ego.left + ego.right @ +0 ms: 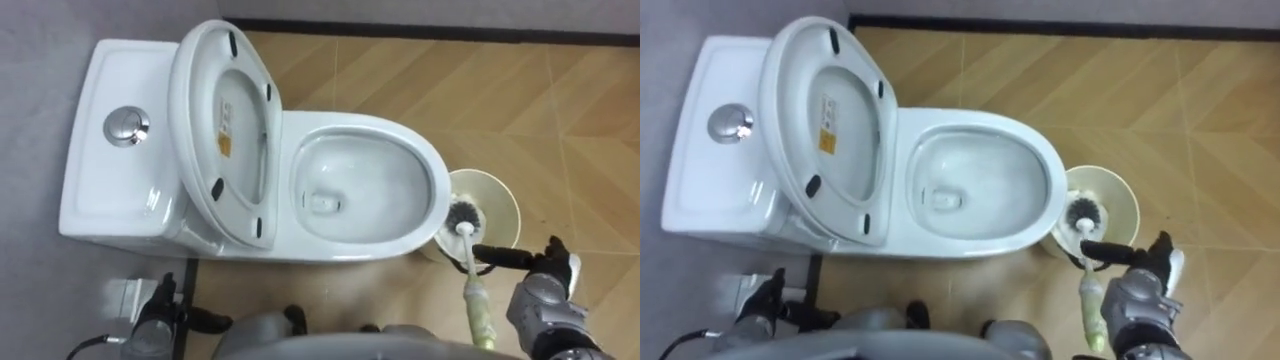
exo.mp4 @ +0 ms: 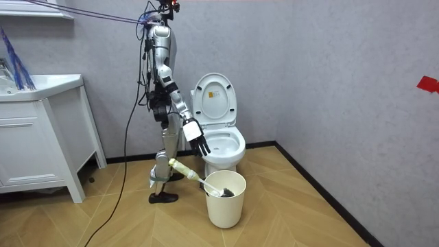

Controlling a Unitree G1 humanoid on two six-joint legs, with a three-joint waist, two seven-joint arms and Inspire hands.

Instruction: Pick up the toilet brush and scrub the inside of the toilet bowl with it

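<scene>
Wood floor (image 1: 560, 110) beside toilet (image 1: 300, 125): bucket (image 1: 500, 195) is holding brush (image 1: 462, 215) head, right hand (image 1: 540, 300) is hovering over its handle, fingers straight, gripping nothing.

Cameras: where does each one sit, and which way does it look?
Left eye view: on the robot's head, looking down on the toilet; left hand lower left, right hand lower right.
Right eye view: beside it, same scene and hands.
Room view: across the room, facing the standing robot beside the toilet.
Shared: toilet, toilet brush, bin.
</scene>
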